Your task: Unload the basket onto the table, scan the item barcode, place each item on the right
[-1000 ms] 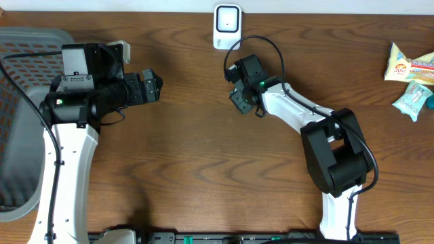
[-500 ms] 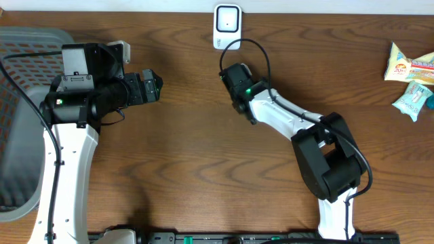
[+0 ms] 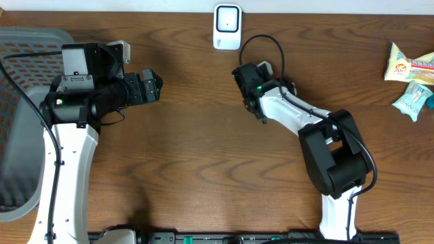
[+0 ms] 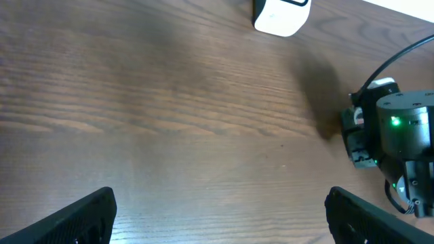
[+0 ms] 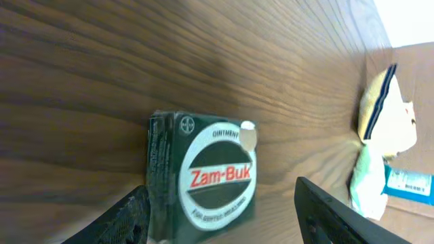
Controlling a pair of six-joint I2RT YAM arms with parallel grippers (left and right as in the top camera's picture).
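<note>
The item is a dark green Zam-Buk ointment box (image 5: pixel 203 169) lying on the wooden table, label up, in the right wrist view. My right gripper (image 5: pixel 220 203) straddles it with its jaws apart. The left finger (image 5: pixel 125 217) is against the box's side, and bare wood shows between the box and the right finger (image 5: pixel 325 210). From overhead the right gripper (image 3: pixel 252 88) covers the box, just below the white barcode scanner (image 3: pixel 226 27). My left gripper (image 3: pixel 154 87) hovers wide open over bare table, with nothing between its fingers (image 4: pixel 74 220); the scanner (image 4: pixel 280 13) lies ahead of it.
A grey mesh basket (image 3: pixel 20 47) stands at the far left. Two snack packets (image 3: pixel 410 64) (image 3: pixel 413 100) lie at the right edge, also visible in the right wrist view (image 5: pixel 383 122). The right arm's cable loops above its wrist.
The right gripper swung left, then back right below the scanner, and its jaws have widened a little. The left arm has not moved.
</note>
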